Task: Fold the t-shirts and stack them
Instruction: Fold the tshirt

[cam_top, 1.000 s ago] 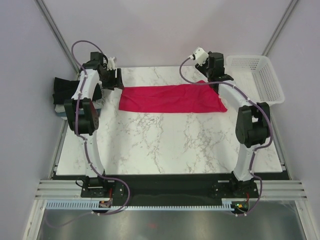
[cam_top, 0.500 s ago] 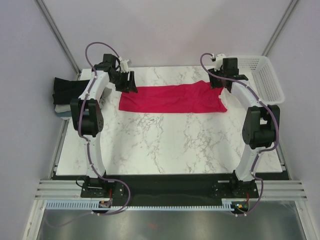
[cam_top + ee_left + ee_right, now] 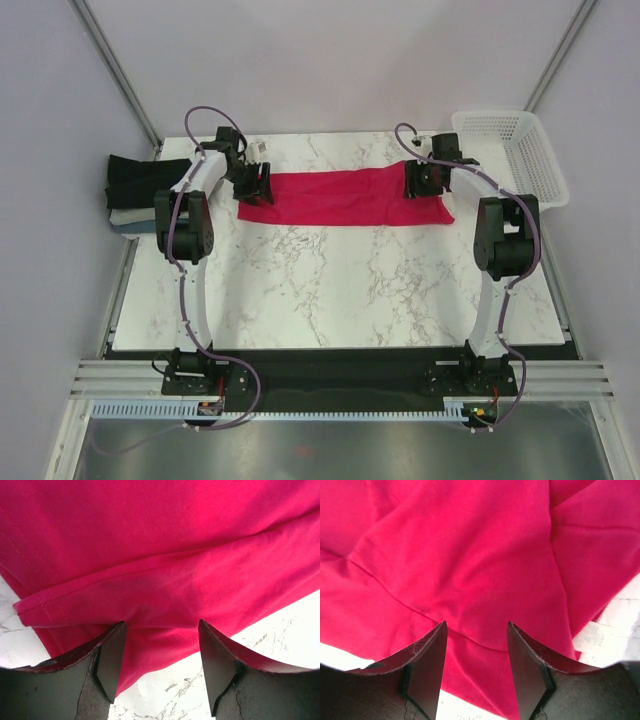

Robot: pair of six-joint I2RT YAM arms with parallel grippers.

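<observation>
A crimson-red t-shirt (image 3: 345,196) lies folded into a long band across the far part of the marble table (image 3: 330,280). My left gripper (image 3: 254,184) is open and sits low over the band's left end, its jaws astride the near hem (image 3: 160,630). My right gripper (image 3: 420,180) is open over the band's right end, with wrinkled red cloth (image 3: 470,580) between its jaws. A stack of folded t-shirts (image 3: 140,190), black on top with pale and blue layers under it, lies on the table's far left corner.
A white plastic mesh basket (image 3: 510,150) stands at the far right corner, right of my right arm. Grey walls close in on both sides and at the back. The marble runs on toward the arm bases in front of the red shirt.
Both grippers have swung inward from the far corners and come down onto the two ends of the red shirt. The shirt's right end looks unchanged.
</observation>
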